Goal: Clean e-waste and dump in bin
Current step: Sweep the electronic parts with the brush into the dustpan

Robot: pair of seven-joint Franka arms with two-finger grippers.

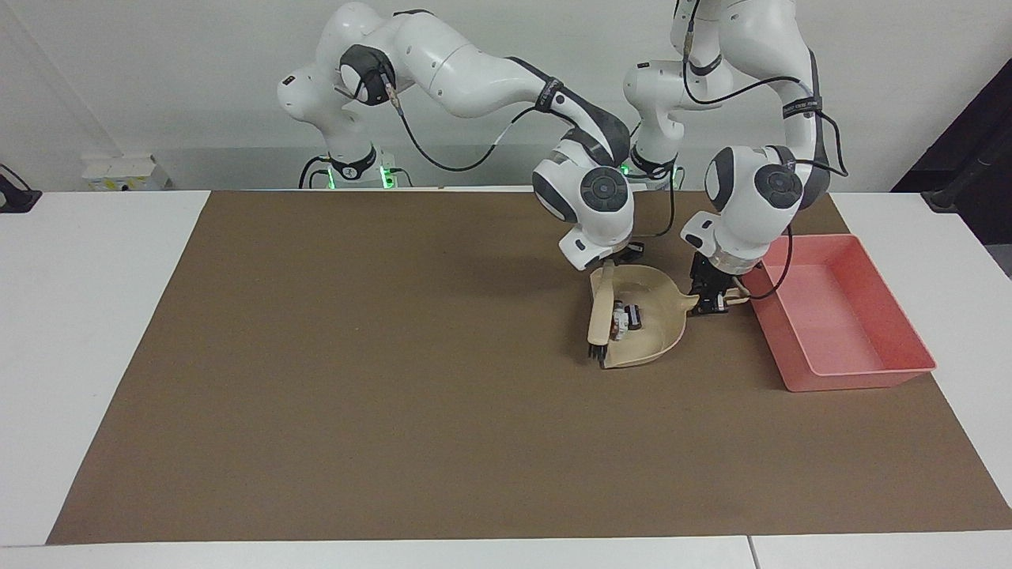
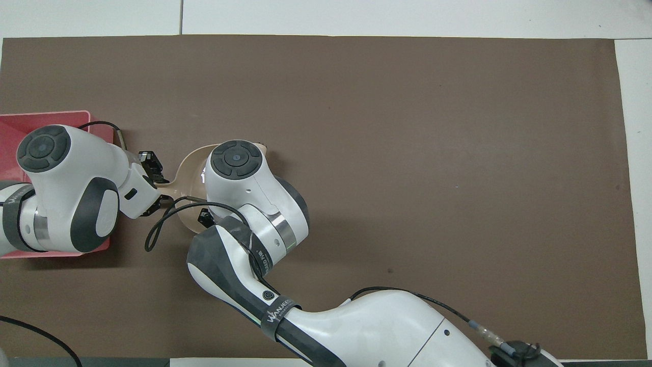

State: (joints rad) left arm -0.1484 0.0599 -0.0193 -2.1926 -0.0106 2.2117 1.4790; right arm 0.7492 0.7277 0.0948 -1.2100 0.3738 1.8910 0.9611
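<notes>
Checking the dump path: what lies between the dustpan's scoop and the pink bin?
In the facing view, the dustpan handle and the left end effector gripping it lie there, beside the pink bin.

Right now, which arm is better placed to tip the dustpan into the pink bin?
Left, probably. The left gripper holds the dustpan by its handle, right beside the bin. The right gripper holds the brush at the pan's mouth.

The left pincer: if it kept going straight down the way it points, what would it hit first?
Probably the dustpan's handle, which the left pincer already grips; just below lies the brown mat.
</notes>
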